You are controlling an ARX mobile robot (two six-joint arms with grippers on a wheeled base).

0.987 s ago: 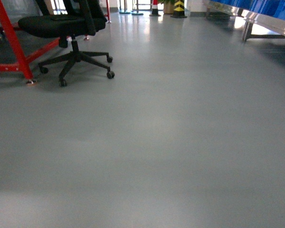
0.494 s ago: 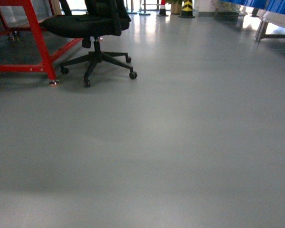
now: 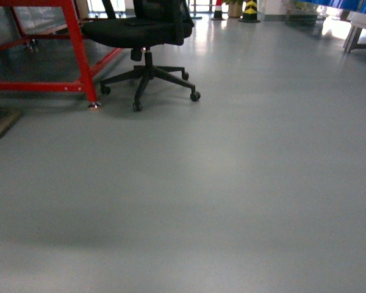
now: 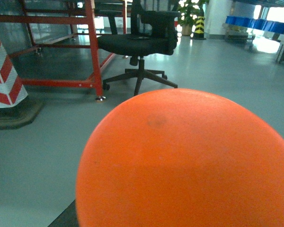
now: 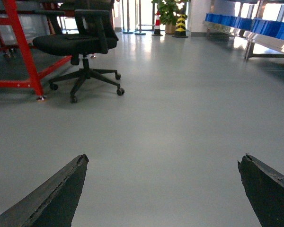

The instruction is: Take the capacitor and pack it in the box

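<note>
Orange fills the lower right of my left wrist view: a smooth rounded object (image 4: 184, 161) sits right at the lens, so I can't tell how the left gripper stands or whether it holds that thing. My right gripper (image 5: 163, 189) is spread wide, both dark fingers (image 5: 57, 196) apart over bare grey floor (image 3: 232, 183), holding nothing. I see no box or capacitor, but I do see a black office chair (image 3: 143, 36) beside a red frame (image 3: 79, 55).

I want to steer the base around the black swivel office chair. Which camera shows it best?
The right wrist view: the black swivel office chair shows backrest, seat and all its castors, unobstructed. The head view crops the backrest at the top edge. In the left wrist view a large orange rounded object hides part of the wheeled base.
</note>
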